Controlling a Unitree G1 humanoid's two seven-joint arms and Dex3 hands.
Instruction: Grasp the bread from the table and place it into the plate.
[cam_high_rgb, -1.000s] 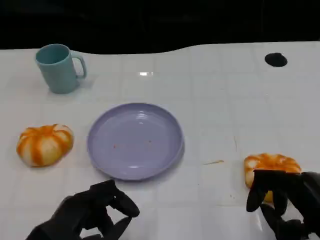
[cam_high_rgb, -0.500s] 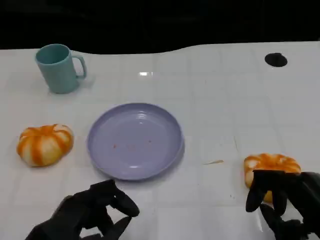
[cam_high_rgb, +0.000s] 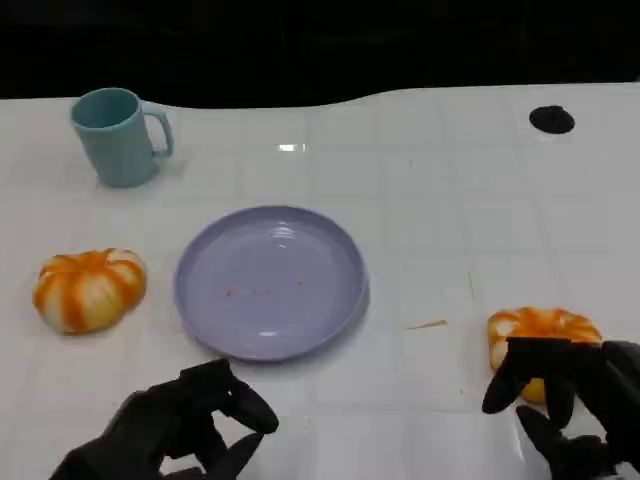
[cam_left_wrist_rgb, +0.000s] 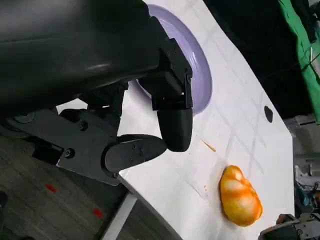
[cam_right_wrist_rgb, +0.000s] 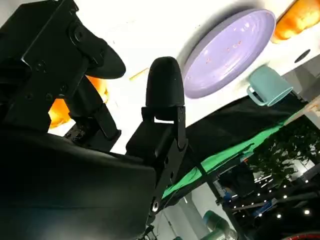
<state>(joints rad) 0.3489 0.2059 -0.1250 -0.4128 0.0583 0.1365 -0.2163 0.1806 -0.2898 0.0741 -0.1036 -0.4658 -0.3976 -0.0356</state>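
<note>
Right hand (cam_high_rgb: 565, 405) barely shifted at round orange-striped bread (cam_high_rgb: 543, 330), fingers apart, nothing held; grasp pending, lilac plastic plate (cam_high_rgb: 270, 281) unfilled.

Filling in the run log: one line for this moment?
right hand: open, at right bread | left hand: empty | plate: empty | left bread: untouched
</note>
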